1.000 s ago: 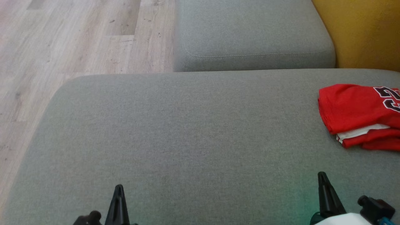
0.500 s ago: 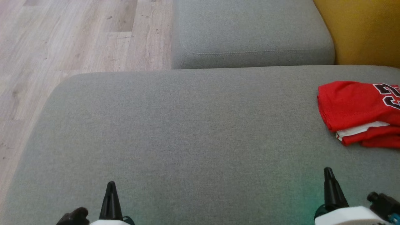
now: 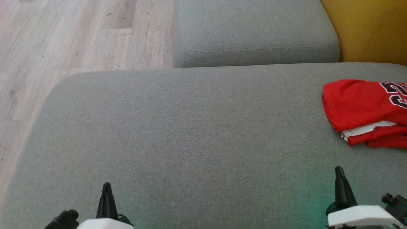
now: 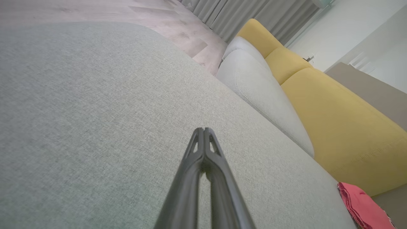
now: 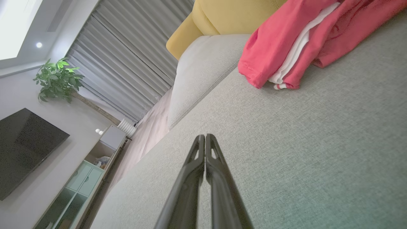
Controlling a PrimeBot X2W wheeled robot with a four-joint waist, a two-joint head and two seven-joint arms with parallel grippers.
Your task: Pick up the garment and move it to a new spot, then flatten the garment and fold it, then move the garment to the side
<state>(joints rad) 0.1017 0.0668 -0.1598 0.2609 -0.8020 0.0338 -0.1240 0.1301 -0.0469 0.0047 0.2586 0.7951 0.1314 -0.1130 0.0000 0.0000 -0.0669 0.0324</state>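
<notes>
Red basketball jersey, folded into a thick, uneven bundle. Showed black numerals outlined in white on top, a white trim layer peeking out at the near edge, rumpled red folds under that. Sat at the right side of the grey seat cushion, cut off by the head view's right edge, near the yellow backrest. Lay ahead of right gripper, apart from it; well away from left gripper. Both claws pressed together, pinching nothing, over bare cushion.
</notes>
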